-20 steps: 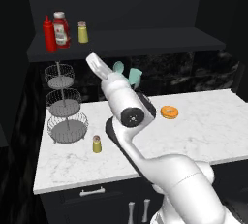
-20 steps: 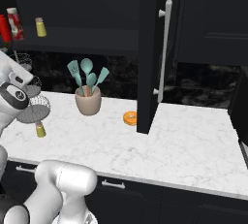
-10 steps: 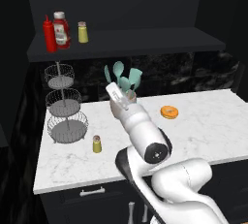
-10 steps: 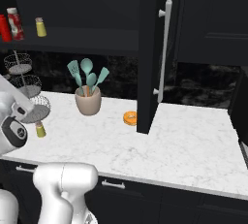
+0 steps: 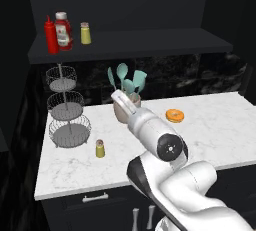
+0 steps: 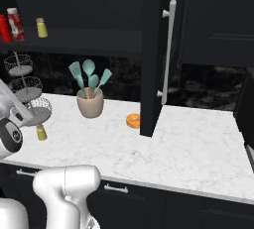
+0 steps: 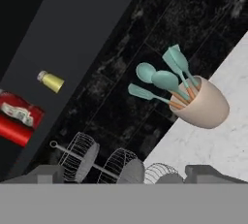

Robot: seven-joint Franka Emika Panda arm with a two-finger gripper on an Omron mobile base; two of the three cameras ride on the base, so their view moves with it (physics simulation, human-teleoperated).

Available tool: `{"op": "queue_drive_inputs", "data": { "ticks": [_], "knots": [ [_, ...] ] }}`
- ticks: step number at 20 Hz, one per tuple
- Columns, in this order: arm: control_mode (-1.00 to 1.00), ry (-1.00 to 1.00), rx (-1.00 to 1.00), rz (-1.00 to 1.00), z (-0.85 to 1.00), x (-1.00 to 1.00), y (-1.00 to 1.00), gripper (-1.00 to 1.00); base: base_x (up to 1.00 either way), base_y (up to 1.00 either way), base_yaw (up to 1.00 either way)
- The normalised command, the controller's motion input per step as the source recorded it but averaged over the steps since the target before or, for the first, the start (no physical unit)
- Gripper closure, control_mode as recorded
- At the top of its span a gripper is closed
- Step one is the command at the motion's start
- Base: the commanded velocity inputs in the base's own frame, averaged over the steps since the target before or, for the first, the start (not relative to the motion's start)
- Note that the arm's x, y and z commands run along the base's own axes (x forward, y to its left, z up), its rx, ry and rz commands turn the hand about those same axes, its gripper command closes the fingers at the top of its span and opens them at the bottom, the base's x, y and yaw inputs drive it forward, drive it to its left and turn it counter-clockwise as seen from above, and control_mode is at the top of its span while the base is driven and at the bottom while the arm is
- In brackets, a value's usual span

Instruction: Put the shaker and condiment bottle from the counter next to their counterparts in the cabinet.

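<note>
On the dark cabinet shelf (image 5: 150,42) the slim red condiment bottle (image 5: 50,35) stands beside the wider white-capped red bottle (image 5: 62,30); a yellow silver-capped shaker (image 5: 85,33) is just right of them. The second shaker (image 5: 100,148) stands upright on the white counter (image 5: 210,125), in front of the wire stand. My hand (image 5: 121,100) hovers by the utensil cup, well right of and above that shaker. In the hand view my gripper (image 7: 127,174) is open and empty, looking at the shelf shaker (image 7: 51,81) and both red bottles (image 7: 19,119).
A three-tier wire basket stand (image 5: 65,110) is at the counter's left. A beige cup of teal utensils (image 5: 125,100) stands at the back, right by my hand. An orange ring-shaped item (image 5: 175,115) lies further right. An open cabinet door (image 6: 154,59) hangs over the counter.
My hand has dropped from near shelf height down and to the right, toward the utensil cup, with the arm folding lower. The jaws stayed open. Nothing on shelf or counter moved.
</note>
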Motion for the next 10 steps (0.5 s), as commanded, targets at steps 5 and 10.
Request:
{"op": "queue_drive_inputs", "data": {
  "ticks": [5,10],
  "knots": [
    [-1.0,0.1,0.04,0.12,-0.36,0.07,-0.62,-1.0,0.0,0.0,0.0],
    [-1.0,0.19,0.14,0.26,-0.3,0.07,-1.0,-1.0,0.0,0.0,0.0]
  ]
}}
